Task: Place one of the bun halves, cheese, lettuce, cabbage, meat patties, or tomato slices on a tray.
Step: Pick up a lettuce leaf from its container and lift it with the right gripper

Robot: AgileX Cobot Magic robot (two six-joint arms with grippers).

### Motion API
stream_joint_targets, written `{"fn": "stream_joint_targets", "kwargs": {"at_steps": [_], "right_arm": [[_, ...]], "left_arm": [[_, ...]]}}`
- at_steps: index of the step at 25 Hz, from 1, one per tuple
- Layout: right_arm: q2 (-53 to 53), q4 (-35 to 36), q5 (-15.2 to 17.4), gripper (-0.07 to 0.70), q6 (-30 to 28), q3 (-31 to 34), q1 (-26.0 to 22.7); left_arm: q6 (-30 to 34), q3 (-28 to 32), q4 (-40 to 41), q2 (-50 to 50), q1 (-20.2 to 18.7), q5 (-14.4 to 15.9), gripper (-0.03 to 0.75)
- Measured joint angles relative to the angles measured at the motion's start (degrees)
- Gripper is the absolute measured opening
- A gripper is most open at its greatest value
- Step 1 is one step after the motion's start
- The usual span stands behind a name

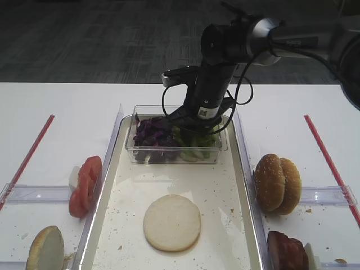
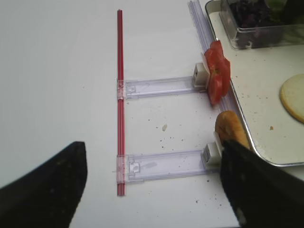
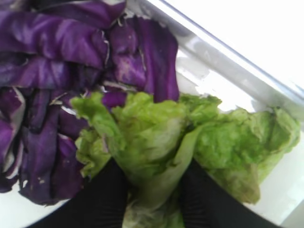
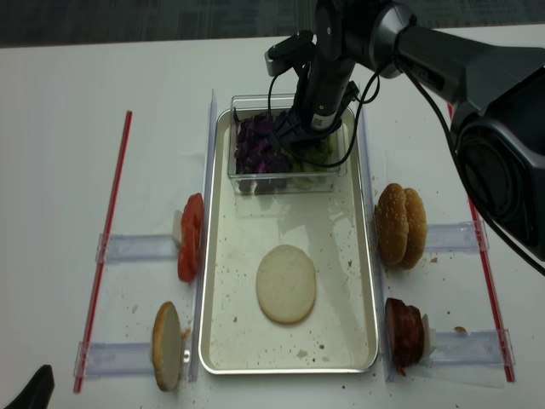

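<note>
My right gripper reaches down into the clear tub at the far end of the tray. Its two black fingers are shut on a ruffled green lettuce leaf, which fills the gap between them. Purple cabbage lies heaped just to the left of the lettuce. A pale, flat-faced bun half lies on the tray floor. My left gripper hovers open over the bare table left of the tray, with nothing between its fingers.
Tomato slices and a bun half stand on edge in clear holders left of the tray. Sesame bun halves and meat patties stand on the right. Red strips lie along both sides.
</note>
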Motion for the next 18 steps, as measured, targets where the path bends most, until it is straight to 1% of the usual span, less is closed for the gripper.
{"fn": "stream_joint_targets", "kwargs": {"at_steps": [4, 7, 11, 16, 18], "right_arm": [[0.0, -1.2, 0.1, 0.219, 1.1, 0.0, 0.0], [0.0, -1.7, 0.5, 0.170, 1.6, 0.0, 0.0], [0.0, -2.1, 0.7, 0.143, 2.2, 0.0, 0.0], [0.0, -2.8, 1.1, 0.082, 2.4, 0.0, 0.0], [0.0, -3.0, 1.2, 0.076, 2.5, 0.0, 0.0]], "left_arm": [[0.0, 0.0, 0.0, 0.0, 0.0, 0.0, 0.533], [0.0, 0.0, 0.0, 0.0, 0.0, 0.0, 0.533], [0.0, 0.0, 0.0, 0.0, 0.0, 0.0, 0.533], [0.0, 0.0, 0.0, 0.0, 0.0, 0.0, 0.533], [0.0, 0.0, 0.0, 0.0, 0.0, 0.0, 0.533]]}}
